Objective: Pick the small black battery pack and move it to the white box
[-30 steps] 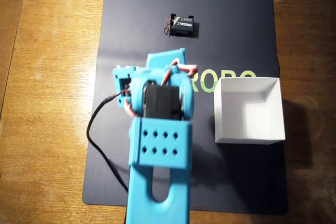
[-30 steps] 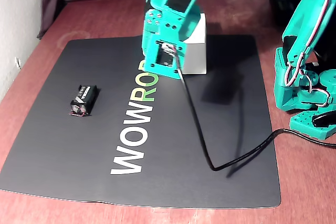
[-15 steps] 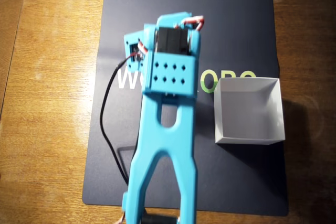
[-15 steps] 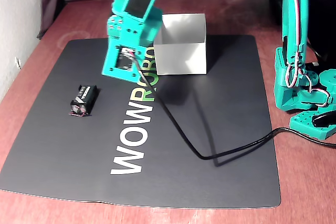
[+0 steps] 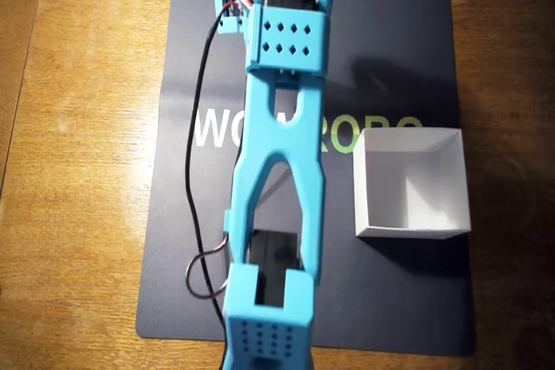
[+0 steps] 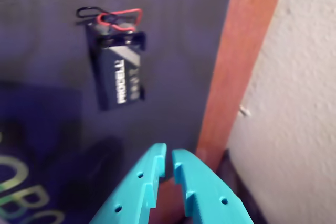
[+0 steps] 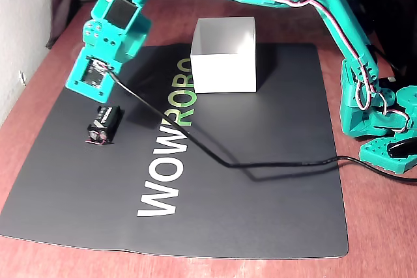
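The small black battery pack [image 6: 118, 61] lies flat on the dark mat with red and black leads at its top end. It also shows in the fixed view [image 7: 104, 124] near the mat's left side. My teal gripper [image 6: 168, 153] is shut and empty. It hangs above the mat's edge, apart from the battery, which lies ahead and to the left in the wrist view. The white box [image 7: 225, 63] stands open-topped at the mat's far middle, and also shows in the overhead view [image 5: 408, 231]. In the overhead view the arm hides the battery and the gripper.
The dark mat [image 7: 260, 213] with WOWROBO lettering covers the wooden table. A black cable [image 7: 228, 164] trails across the mat from the wrist camera. A white wall [image 6: 294, 103] stands just past the mat's edge. The arm's base [image 7: 378, 122] is at the right.
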{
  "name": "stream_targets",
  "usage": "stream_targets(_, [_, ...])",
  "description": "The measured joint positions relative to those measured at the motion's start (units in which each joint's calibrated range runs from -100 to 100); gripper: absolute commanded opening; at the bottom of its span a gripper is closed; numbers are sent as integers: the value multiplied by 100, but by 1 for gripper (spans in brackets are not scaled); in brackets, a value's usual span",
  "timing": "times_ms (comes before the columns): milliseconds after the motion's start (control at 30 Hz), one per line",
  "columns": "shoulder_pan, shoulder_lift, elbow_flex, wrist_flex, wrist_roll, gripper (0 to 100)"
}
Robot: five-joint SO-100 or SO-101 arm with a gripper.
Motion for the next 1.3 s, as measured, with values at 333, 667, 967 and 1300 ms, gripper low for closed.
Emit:
stream_targets(333, [358,712,-509,140,-32,1])
stream_targets(667, [358,763,-509,148,-273,1])
stream_targets(967, [358,1186,-545,148,-284,1])
stream_targets(1300, [346,1220,-545,148,-89,10])
